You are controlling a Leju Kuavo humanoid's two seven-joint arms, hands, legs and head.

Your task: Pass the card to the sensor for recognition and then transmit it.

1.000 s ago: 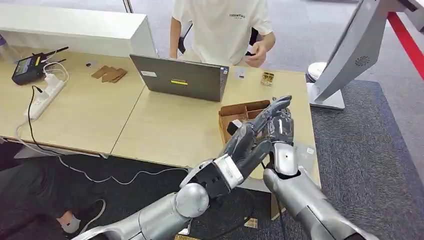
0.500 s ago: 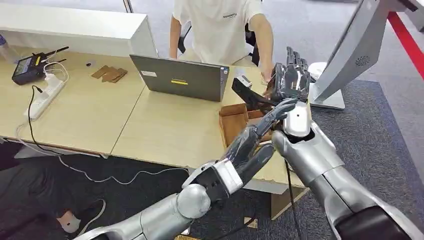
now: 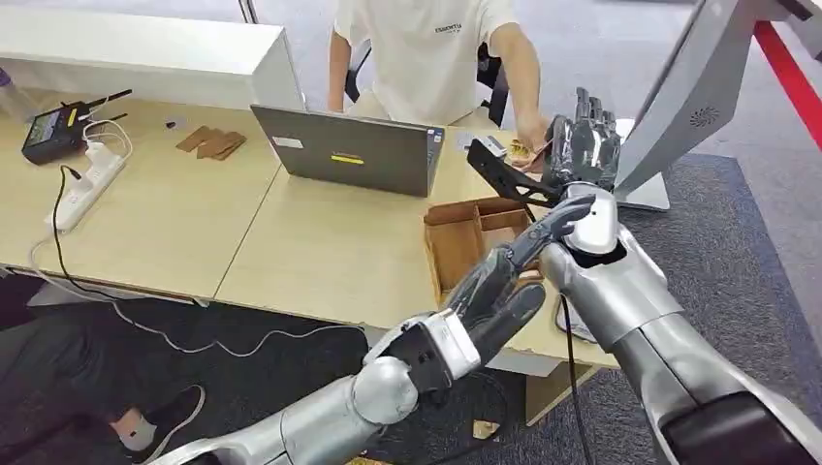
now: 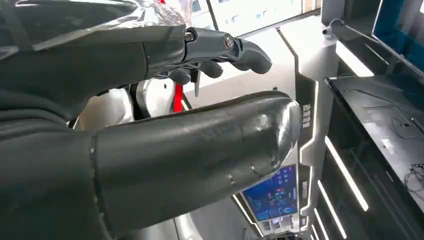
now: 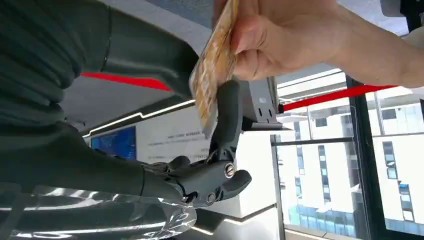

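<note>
Card (image 5: 214,70), edge-on and lengthwise along the fingers, pinched by right robot hand (image 3: 582,155).

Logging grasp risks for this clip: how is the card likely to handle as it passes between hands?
The card looks thin and flat, so probably stiff and light. Held edge-on between the person's hand and the right hand's fingers, it may slip easily.
</note>
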